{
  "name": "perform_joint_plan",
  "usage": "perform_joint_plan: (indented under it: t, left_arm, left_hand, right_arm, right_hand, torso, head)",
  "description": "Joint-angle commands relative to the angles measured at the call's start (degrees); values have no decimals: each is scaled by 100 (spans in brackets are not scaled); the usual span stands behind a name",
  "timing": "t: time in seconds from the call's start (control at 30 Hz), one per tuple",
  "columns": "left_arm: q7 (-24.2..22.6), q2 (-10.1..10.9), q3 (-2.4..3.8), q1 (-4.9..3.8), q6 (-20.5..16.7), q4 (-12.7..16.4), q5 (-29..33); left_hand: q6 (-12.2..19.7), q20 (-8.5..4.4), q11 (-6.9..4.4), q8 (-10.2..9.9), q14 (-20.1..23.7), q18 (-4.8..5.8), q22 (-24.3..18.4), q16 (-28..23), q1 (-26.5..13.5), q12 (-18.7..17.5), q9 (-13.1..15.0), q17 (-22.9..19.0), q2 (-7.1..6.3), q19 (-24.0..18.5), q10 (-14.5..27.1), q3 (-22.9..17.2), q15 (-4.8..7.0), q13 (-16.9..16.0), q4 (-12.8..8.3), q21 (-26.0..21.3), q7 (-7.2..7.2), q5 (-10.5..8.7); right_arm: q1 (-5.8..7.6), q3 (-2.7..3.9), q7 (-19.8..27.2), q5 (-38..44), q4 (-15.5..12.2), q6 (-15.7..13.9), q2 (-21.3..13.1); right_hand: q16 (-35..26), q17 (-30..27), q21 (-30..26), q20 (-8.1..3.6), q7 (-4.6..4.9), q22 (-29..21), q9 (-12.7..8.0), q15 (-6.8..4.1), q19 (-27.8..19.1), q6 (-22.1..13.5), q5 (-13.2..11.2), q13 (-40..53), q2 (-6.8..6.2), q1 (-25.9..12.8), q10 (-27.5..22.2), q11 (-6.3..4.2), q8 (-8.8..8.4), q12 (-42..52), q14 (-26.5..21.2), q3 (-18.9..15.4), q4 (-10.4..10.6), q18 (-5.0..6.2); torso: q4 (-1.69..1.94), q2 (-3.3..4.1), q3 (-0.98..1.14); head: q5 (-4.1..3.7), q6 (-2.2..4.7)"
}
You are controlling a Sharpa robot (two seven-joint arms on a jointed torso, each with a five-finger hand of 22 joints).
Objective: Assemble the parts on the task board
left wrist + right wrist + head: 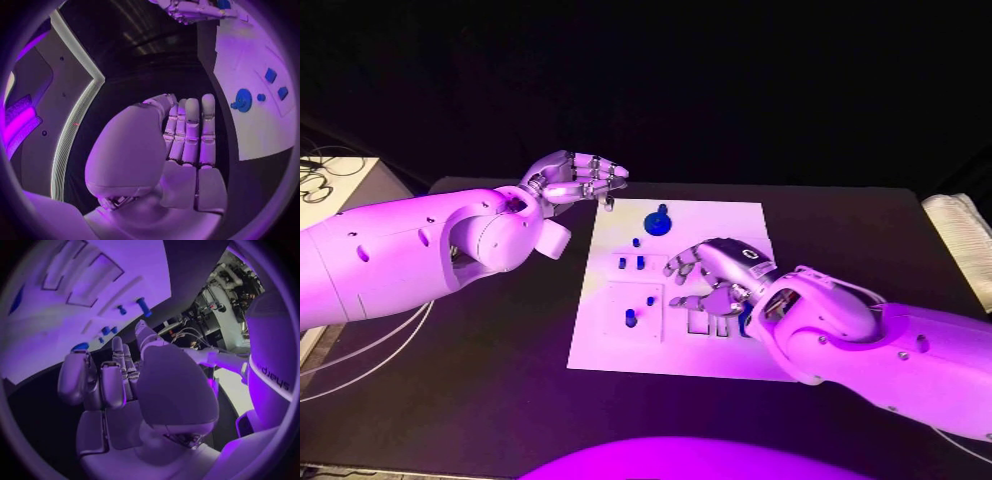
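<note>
the small blue parts (659,216) on the white board (733,222) look hard, light and a bit slick, best pinched at the sides; the left hand (577,181) hangs curled and empty beside the board; the right hand (715,272) spreads empty over its middle.

Two arms are seen, each cased in smooth, rounded white shells. Small dark screw holes are dotted along the shell of the left arm (401,255), and thin pale cables are seen beneath it. The right arm (891,345) is built of bulbous segments with dark seams between them. The left hand (574,180) and the right hand (718,272) are made of silver, segmented fingers. Dark lettering is printed on the robot's body shell in the right wrist view.
</note>
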State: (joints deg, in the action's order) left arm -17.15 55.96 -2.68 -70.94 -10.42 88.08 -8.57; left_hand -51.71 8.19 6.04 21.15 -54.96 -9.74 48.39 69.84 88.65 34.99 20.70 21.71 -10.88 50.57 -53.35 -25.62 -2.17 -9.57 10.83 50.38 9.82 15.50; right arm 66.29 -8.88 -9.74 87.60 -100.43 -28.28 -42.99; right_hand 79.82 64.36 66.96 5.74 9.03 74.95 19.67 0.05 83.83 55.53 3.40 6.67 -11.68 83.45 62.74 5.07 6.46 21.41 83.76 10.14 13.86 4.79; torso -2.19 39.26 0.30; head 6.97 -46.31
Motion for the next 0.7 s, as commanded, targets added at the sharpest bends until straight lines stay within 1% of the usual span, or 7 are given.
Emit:
perform_joint_plan:
  t: [0.03, 0.1, 0.17, 0.23, 0.33, 0.57, 0.7]
  left_arm:
    - [-39, -9, -2, 2, 93, -1, 31]
    - [-41, -8, -6, 6, 92, -5, 32]
    - [-42, -10, -10, 10, 90, -8, 34]
    - [-44, -11, -12, 16, 94, -5, 37]
    - [-43, -10, -15, 29, 98, 4, 41]
    - [-47, 3, -18, 49, 99, 37, 44]
    - [-48, 12, -19, 56, 105, 55, 44]
  left_hand:
    - [37, -9, 15, 17, 12, -81, -5, -22, -63, 19, 5, 5, 4, 43, 40, -15, -30, -5, -34, -20, -2, -35]
    - [37, -9, 15, 17, 12, -81, -5, -22, -63, 19, 5, 5, 4, 43, 40, -15, -30, -5, -34, -20, -2, -35]
    - [37, -9, 15, 17, 12, -81, -5, -22, -63, 19, 5, 5, 4, 43, 40, -15, -30, -5, -34, -20, -2, -35]
    - [37, -9, 15, 17, 12, -81, -5, -22, -63, 19, 5, 5, 4, 43, 40, -15, -30, -5, -34, -20, -2, -35]
    - [37, -9, 15, 17, 12, -81, -5, -22, -63, 19, 5, 5, 4, 43, 40, -15, -30, -5, -34, -20, -2, -35]
    - [37, -9, 15, 17, 12, -81, -5, -22, -63, 19, 5, 5, 4, 43, 40, -15, -30, -5, -34, -20, -2, -35]
    - [41, -8, 15, 21, 12, -81, -10, -23, -75, 23, 10, 9, 0, 47, 41, -12, -31, -9, -34, -29, -3, -36]
  right_arm:
    - [179, 5, 87, -1389, -172, -30, -438]
    - [275, 8, -87, -1744, -260, 188, -770]
    - [334, 3, -292, -1996, -348, 406, -1072]
    - [366, -20, -504, -2129, -448, 577, -1338]
    - [367, -65, -804, -2161, -605, 679, -1652]
    - [242, -137, -1374, -1883, -867, 640, -2058]
    - [122, -159, -1625, -1632, -885, 585, -2054]
  right_hand:
    - [165, 397, 580, -81, -77, 792, 42, -93, 261, 139, -14, 243, -11, -163, 635, -150, 139, 322, 185, -105, 166, -162]
    - [280, 658, 937, -197, -191, 959, 102, -195, 343, 158, -11, 781, 7, -314, 900, -263, 277, 869, 258, -322, 245, -223]
    - [323, 746, 1297, -285, -295, 1126, 274, -287, 415, 244, -18, 3787, 165, -603, 1435, -381, 557, 3430, 291, -702, 257, -289]
    - [458, 1056, 1542, -302, -336, 1234, 435, -301, 461, 219, -14, 5577, 318, -736, 1649, -380, 754, 4815, 352, -962, 274, -332]
    - [662, 1553, 1895, -299, -354, 1370, 614, -318, 532, 189, -15, 6989, 470, -886, 2046, -405, 962, 5851, 439, -1289, 281, -399]
    - [826, 1984, 2201, -309, -384, 1474, 748, -327, 596, 215, -14, 7641, 608, -1008, 2317, -434, 1133, 6312, 514, -1627, 284, -459]
    - [845, 2033, 2240, -310, -388, 1486, 769, -328, 604, 212, -14, 7675, 596, -1070, 2326, -436, 1158, 6327, 522, -1717, 290, -466]
  torso:
    - [-55, -55, -8]
    - [-74, -79, -11]
    - [-89, -95, -10]
    - [-104, -107, -3]
    - [-120, -117, 7]
    - [-153, -125, 13]
    - [-126, -117, 8]
  head:
    - [-126, 45]
    - [-178, 53]
    - [-222, 66]
    - [-261, 70]
    - [-311, 60]
    - [-368, 60]
    - [-405, 64]
